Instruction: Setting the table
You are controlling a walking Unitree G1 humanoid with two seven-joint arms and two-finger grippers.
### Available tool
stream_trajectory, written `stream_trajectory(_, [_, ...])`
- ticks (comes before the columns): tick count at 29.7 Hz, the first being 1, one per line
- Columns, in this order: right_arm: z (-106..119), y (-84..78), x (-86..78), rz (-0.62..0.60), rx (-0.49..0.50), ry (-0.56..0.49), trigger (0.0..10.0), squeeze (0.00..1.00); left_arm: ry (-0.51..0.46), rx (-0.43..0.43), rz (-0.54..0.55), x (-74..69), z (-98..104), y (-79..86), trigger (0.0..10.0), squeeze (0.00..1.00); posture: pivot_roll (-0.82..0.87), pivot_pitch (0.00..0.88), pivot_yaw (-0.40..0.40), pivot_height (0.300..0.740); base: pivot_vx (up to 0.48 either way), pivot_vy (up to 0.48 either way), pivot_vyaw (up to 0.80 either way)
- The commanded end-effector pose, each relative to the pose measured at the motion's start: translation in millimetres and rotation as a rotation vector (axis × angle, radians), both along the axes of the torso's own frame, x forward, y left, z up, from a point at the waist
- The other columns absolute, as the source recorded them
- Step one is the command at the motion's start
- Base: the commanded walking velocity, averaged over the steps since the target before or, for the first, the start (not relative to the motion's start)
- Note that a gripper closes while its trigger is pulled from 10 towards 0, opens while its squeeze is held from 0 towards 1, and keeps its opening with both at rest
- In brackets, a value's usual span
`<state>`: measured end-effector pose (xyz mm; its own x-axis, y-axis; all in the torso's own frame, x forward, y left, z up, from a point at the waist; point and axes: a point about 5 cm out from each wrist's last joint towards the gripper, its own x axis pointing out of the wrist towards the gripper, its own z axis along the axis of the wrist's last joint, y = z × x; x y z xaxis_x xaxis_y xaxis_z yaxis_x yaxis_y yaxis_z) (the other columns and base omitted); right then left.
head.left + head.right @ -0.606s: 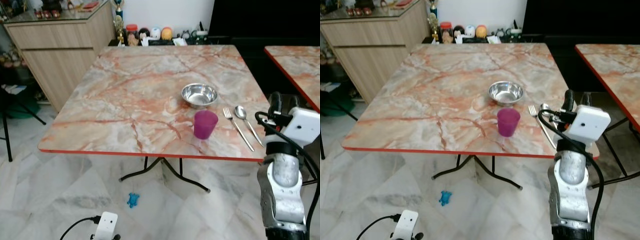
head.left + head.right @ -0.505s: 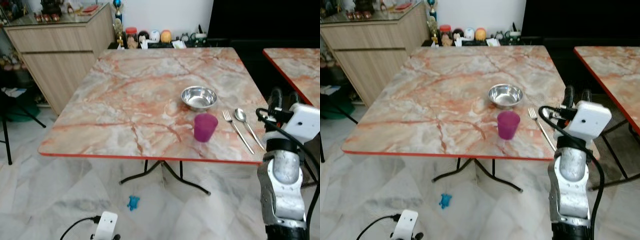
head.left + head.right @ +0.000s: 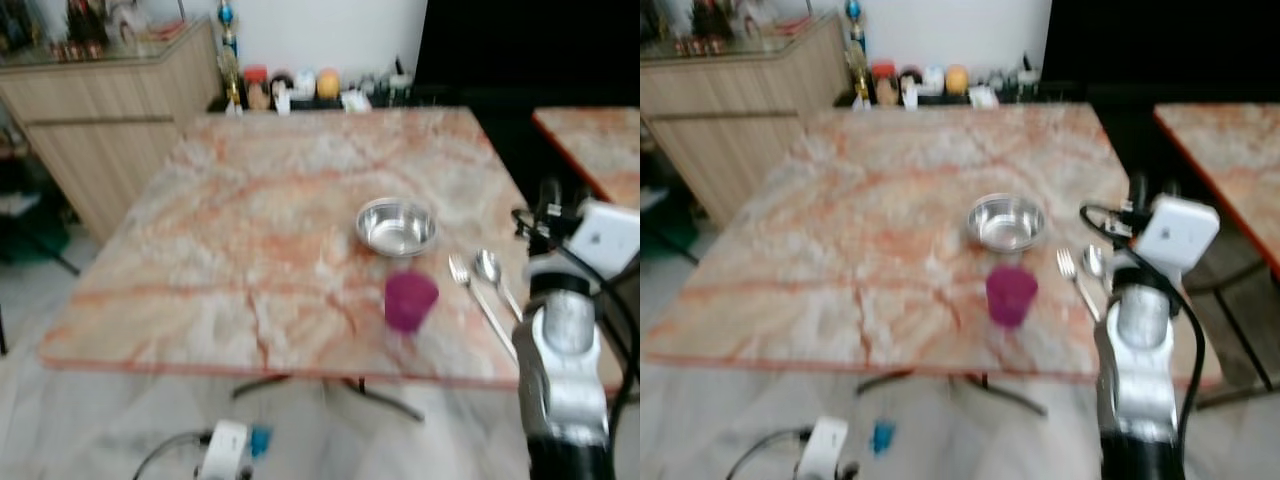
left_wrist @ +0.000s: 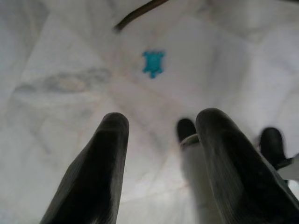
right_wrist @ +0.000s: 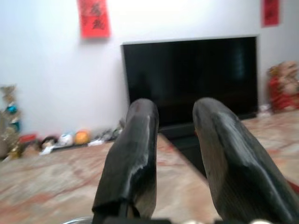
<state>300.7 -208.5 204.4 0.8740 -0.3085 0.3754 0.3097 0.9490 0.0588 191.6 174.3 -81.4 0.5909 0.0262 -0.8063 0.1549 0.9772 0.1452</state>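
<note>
Marble table (image 3: 230, 230): bowl (image 3: 397, 226), purple cup (image 3: 410, 300), seemingly fork (image 3: 478, 300) | both grippers spread, empty

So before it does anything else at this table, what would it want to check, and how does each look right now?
1. Right claw empty, fingers apart: ok.
2. Left claw empty, hanging over the floor: ok.
3. Purple cup upright near the table's front edge: ok.
4. Steel bowl upright behind the cup, apart from it: ok.
5. Fork and spoon side by side, right of the bowl: ok.
6. Sharp view for aiming: not ok, the head views are blurred.
</note>
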Motion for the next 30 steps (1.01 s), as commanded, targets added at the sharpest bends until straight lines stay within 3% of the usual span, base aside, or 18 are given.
stream_trajectory(1, [2.0,-1.7,0.0,-0.001,-0.001,-0.003,10.0,0.00,0.041,0.008,0.003,-8.1,-4.4,0.9,10.0,0.00,-0.05,0.000,0.019,0.740,0.000,0.000,0.00])
stream_trajectory(20, [7.8,-8.3,3.6,-0.021,-0.001,-0.021,10.0,0.00,0.061,0.016,0.010,-10.2,-5.7,0.6,10.0,0.00,-0.05,0.000,0.013,0.740,0.000,0.000,0.00])
stream_trajectory(21, [7.9,-8.0,3.7,-0.018,-0.005,-0.021,10.0,0.00,0.055,0.016,0.012,-9.4,-5.0,2.9,10.0,0.00,-0.05,0.000,0.013,0.740,0.000,0.000,0.00])
stream_trajectory(22, [7.0,-7.7,3.7,-0.016,-0.007,-0.017,10.0,0.00,0.023,0.023,0.018,-5.8,-0.3,21.4,10.0,0.00,-0.05,0.000,0.012,0.740,0.000,0.000,0.00])
stream_trajectory(24, [5.8,-7.5,3.6,-0.015,-0.008,-0.013,10.0,0.00,0.008,0.027,0.023,-5.4,1.8,30.4,10.0,0.00,-0.04,0.000,0.011,0.740,0.000,0.000,0.00])
stream_trajectory(28, [4.0,-3.9,4.1,-0.007,0.009,-0.015,10.0,0.00,0.072,0.050,0.050,-26.3,-5.6,44.1,10.0,0.00,-0.04,0.000,0.012,0.740,0.000,0.000,0.00])
stream_trajectory(30, [4.5,-3.3,4.3,-0.004,0.005,-0.016,10.0,0.00,0.080,0.053,0.054,-29.0,-6.4,46.0,10.0,0.00,-0.04,0.000,0.012,0.740,0.000,0.000,0.00])
